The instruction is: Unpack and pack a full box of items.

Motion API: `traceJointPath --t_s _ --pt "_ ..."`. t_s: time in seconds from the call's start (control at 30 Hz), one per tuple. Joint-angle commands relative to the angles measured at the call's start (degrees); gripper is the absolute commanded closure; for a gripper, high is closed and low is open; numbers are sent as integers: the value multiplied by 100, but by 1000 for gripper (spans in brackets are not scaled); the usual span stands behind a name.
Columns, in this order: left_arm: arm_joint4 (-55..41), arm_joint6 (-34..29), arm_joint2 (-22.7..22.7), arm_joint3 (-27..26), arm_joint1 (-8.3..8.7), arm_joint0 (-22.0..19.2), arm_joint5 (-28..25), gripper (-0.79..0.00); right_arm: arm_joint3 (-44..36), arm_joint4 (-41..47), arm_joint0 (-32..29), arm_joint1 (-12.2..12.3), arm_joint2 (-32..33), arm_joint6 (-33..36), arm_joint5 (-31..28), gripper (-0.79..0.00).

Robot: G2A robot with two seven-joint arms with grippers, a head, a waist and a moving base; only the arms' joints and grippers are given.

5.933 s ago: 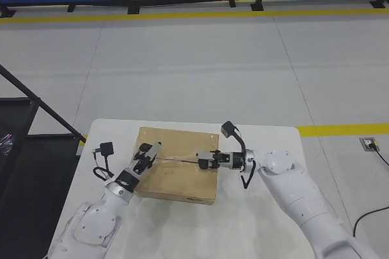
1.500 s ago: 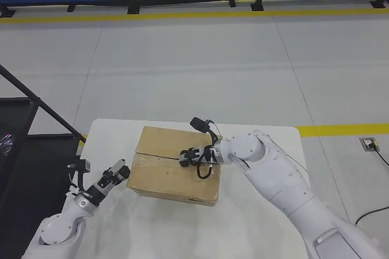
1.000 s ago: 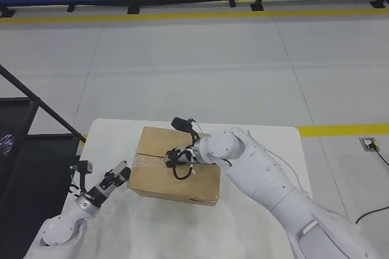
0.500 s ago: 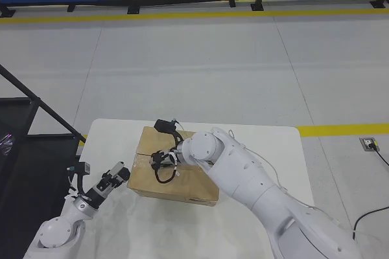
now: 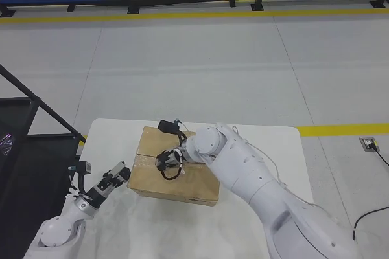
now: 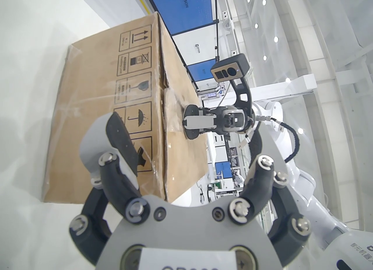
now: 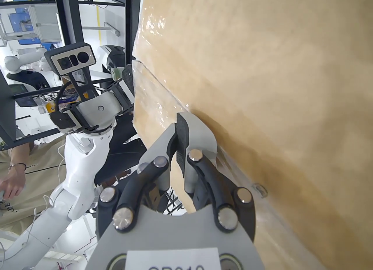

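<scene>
Could not see inside the box (image 5: pixel 175 175), shut under taped flaps. Lost a stretch of its top seam (image 7: pixel 158 86) beneath the right gripper (image 7: pixel 179 126); could not tell whether the pinched tips caught anything. Got only part of the box top in the right wrist view, the rest cut off at the edges. Could not make out any print on its near side (image 5: pixel 172 193) from above.

The left arm (image 5: pixel 63 225) and the right arm (image 5: pixel 246 171) are clad in smooth, glossy white rounded shells, and a black cable (image 6: pixel 292 141) loops by the right wrist. Each wrist carries a black bracket topped with a small boxy camera (image 6: pixel 230 70). The left gripper (image 5: pixel 119 172) and the right gripper (image 7: pixel 179 128) have grey plates studded with silver screws, black links, and pale fingers (image 7: pixel 201 134) faced with black pads (image 6: pixel 118 134).
</scene>
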Motion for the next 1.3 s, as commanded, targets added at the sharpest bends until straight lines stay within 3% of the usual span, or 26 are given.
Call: traceJointPath --t_s 0.0,0.3,0.7,0.93,1.27 --pt "-1 -5 -2 5 1 -12 10 -785 66 -25 6 34 49 25 -29 0" --pt "33 -11 36 2 -2 -59 43 -785 95 -144 -43 239 287 59 -111 0" --pt "60 15 51 -26 -4 -91 95 -785 -378 -398 -307 721 712 164 -57 0" --pt "79 17 63 -37 -4 -104 107 -785 -1122 -547 -671 1125 1111 432 -115 0" --pt "114 30 107 -36 -10 -129 134 -785 -3008 -1285 -1536 1752 1832 559 887 0"
